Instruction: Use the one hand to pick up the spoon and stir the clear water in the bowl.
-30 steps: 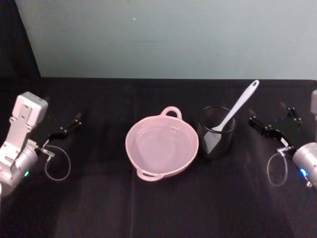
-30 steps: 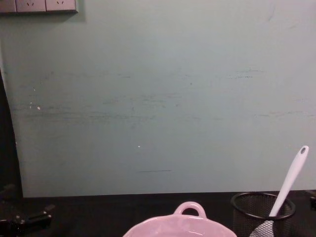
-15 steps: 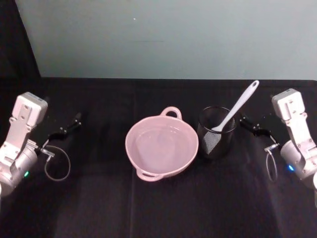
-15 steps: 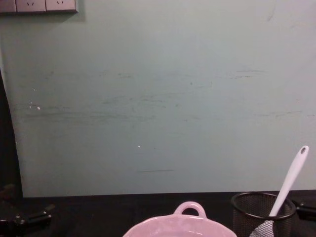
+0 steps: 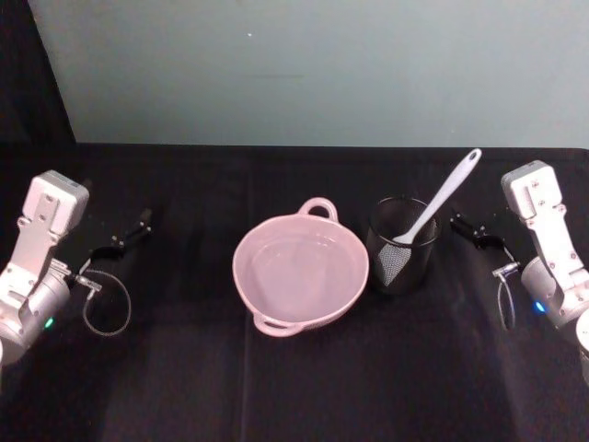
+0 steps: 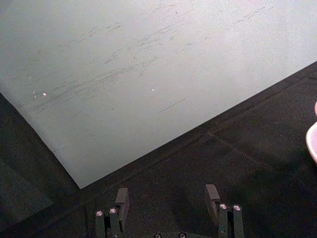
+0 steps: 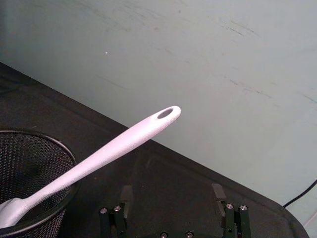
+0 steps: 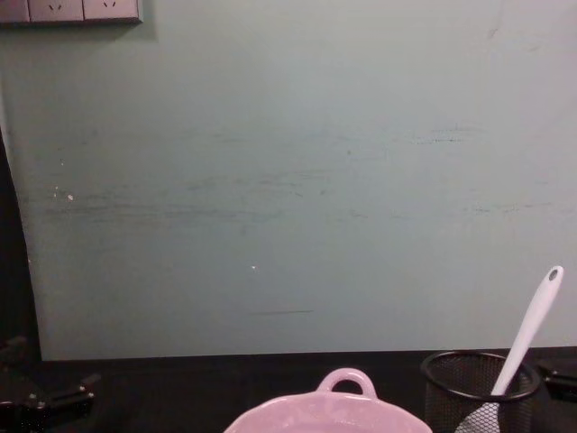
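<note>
Right of the pink bowl (image 5: 301, 272), the white plastic spoon (image 5: 440, 200) is stood head-down in a black wire-mesh cup (image 5: 402, 246), with its slim handle leaned up and out toward the robot's right, so the holed tip is hung in the air well clear of the cup rim. The right end effector (image 5: 467, 229) is parked just beside that handle above the black surface (image 5: 184, 387), fingers spread apart and nothing held; in the right wrist view the two open fingers (image 7: 126, 197) are seen below the handle tip, apart from it. The left end effector (image 5: 124, 239) is sat well off to the left, also open and empty. As for handling, the spoon looks light and fairly stiff, though a thin plastic handle like that can probably be flexed a bit, and its smooth finish could be slippery between flat fingers. The upper stretch of the handle, a little below the hole, is likely the best spot to be gripped, since it's free on all sides. The mesh cup looks light too, so it could be dragged or tipped if the spoon gets pulled sideways rather than lifted along its lean. Clear water seems to be sitting in the bowl, so splashing should be kept in mind.
</note>
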